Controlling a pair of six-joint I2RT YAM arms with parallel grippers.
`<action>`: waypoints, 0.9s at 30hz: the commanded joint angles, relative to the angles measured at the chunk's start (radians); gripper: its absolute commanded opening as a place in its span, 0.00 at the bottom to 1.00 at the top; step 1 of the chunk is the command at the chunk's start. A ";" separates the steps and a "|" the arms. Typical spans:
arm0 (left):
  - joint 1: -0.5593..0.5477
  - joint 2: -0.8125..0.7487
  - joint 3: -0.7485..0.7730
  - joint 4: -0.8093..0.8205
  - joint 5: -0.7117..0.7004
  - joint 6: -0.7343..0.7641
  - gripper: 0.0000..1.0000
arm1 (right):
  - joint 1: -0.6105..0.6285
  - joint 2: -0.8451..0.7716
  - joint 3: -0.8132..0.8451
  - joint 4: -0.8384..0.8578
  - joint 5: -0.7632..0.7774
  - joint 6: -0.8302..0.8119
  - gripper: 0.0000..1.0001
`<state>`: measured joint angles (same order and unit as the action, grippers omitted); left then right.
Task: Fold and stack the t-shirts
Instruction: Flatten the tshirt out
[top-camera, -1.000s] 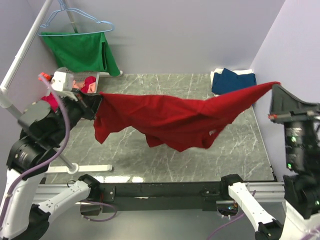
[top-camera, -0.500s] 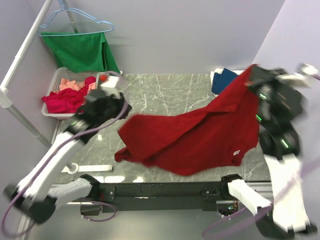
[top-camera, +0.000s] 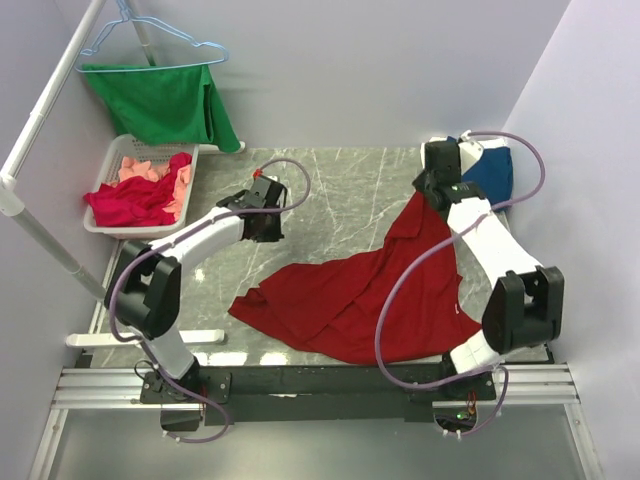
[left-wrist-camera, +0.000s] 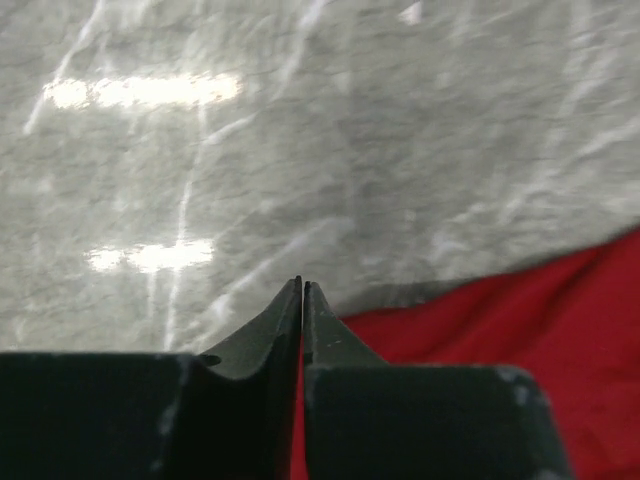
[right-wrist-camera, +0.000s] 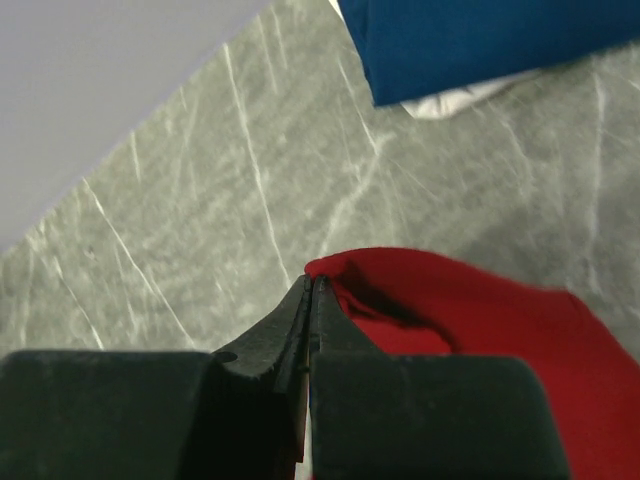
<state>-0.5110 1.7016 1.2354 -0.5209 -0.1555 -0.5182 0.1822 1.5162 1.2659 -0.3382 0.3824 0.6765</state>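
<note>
Seen from above, a deep-red t-shirt (top-camera: 365, 295) lies rumpled across the lower middle of the grey marble desk (top-camera: 340, 185). The right tool (right-wrist-camera: 312, 282) is clenched on one corner of the shirt, which is raised toward the upper right, near a dark blue t-shirt (top-camera: 492, 172). The left tool (left-wrist-camera: 302, 286), left of centre, is clenched on nothing, with the red cloth nearby.
</note>
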 joint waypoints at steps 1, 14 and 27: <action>0.000 -0.114 0.055 0.026 0.089 0.010 0.15 | -0.004 0.074 0.136 0.035 0.058 0.037 0.00; -0.159 -0.418 -0.221 -0.169 0.251 -0.143 0.59 | -0.004 0.176 0.171 -0.053 0.027 0.077 0.00; -0.357 -0.522 -0.505 -0.070 0.290 -0.378 0.62 | 0.007 0.102 0.040 -0.082 -0.008 0.074 0.00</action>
<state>-0.8268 1.2312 0.7662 -0.6575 0.1101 -0.8051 0.1829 1.6859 1.3594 -0.4137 0.3725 0.7399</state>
